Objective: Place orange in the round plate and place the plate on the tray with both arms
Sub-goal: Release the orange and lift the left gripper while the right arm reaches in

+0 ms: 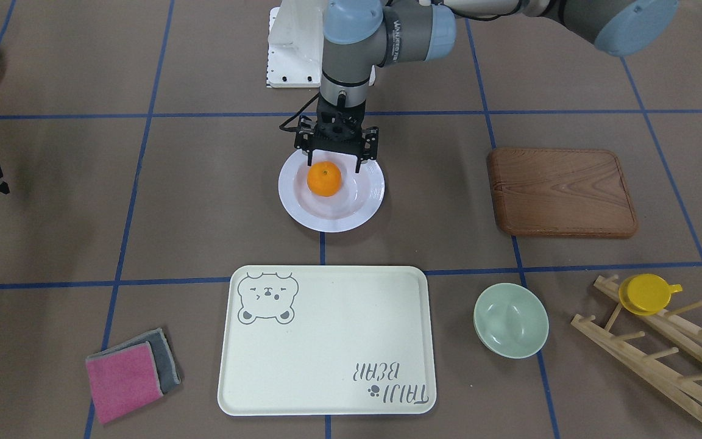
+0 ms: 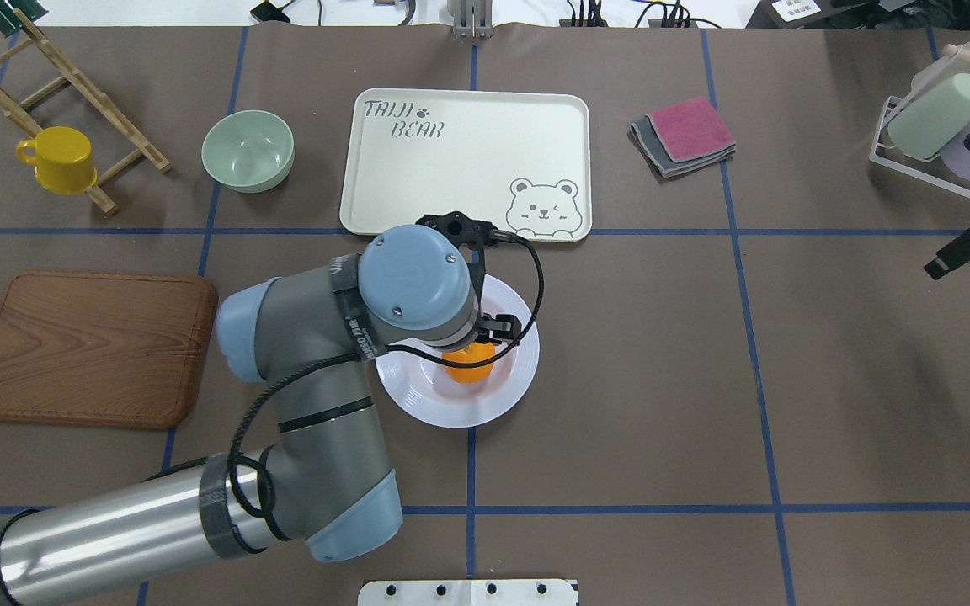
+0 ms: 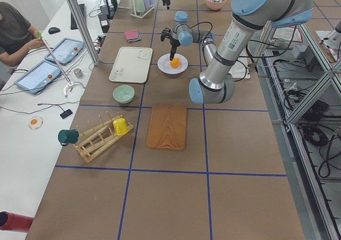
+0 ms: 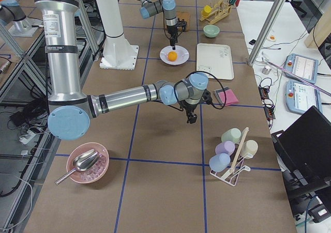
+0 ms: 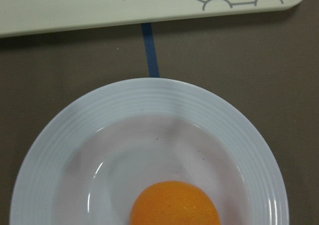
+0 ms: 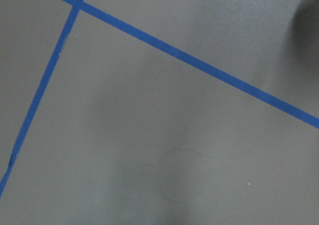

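The orange (image 1: 324,178) lies in the white round plate (image 1: 357,204) at the table's middle; the left wrist view shows the orange (image 5: 175,205) low in the plate (image 5: 149,110). My left gripper (image 1: 334,163) hangs straight above it, open, with its fingers spread wider than the fruit and not touching it. The cream tray (image 1: 326,341) with the bear face lies bare just beyond the plate, seen from the robot. My right gripper (image 2: 948,257) hovers far off at the table's right side; its jaws are wide open.
A brown wooden board (image 2: 89,349) lies on the robot's left. A pale-green bowl (image 2: 248,151), a yellow cup (image 2: 60,160) on a wooden rack (image 2: 72,88), folded cloths (image 2: 684,135) and a cup stand (image 2: 940,126) sit at the far side.
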Robot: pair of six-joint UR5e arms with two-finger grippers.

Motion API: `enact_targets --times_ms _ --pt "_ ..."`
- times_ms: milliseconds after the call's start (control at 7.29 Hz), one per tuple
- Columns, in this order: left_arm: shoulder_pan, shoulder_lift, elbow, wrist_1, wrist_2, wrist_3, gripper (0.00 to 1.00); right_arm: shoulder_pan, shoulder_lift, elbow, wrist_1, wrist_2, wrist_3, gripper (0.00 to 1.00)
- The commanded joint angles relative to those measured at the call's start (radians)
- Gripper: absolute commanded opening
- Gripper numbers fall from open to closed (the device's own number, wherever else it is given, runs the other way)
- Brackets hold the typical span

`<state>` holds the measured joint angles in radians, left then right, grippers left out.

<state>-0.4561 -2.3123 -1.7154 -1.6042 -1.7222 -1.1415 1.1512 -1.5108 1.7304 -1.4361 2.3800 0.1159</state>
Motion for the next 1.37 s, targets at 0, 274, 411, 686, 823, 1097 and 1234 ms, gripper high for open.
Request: enact_targets --times_ms 0,274,411,686,823,1097,1234 --pt "-0.051 0.051 -0.046 -0.002 -0.002 0.003 0.99 -0.097 0.027 -0.026 0.219 -0.012 0.315 1.0" --pt "-0.081 0.08 -0.047 -0.008 -0.004 0.082 0.99 -0.16 0.034 -0.035 0.424 -0.036 0.622 1.0" --pt "-0.093 0.126 -0.068 -0.014 -0.004 0.104 0.99 -0.191 0.032 -0.043 0.516 -0.044 0.743 1.0" --pt "-0.139 0.191 -0.116 -0.014 -0.032 0.161 0.99 -0.308 0.037 -0.04 0.699 -0.155 0.996 1.0" --pt "-0.159 0.197 -0.116 -0.014 -0.052 0.184 0.99 -0.365 0.04 -0.045 0.791 -0.209 1.095 1.0" --pt "-0.188 0.238 -0.119 -0.02 -0.054 0.227 0.99 -0.46 0.041 -0.043 0.961 -0.325 1.282 1.0" --pt "-0.208 0.26 -0.127 -0.02 -0.065 0.25 0.99 -0.529 0.04 -0.046 1.04 -0.449 1.38 1.0"
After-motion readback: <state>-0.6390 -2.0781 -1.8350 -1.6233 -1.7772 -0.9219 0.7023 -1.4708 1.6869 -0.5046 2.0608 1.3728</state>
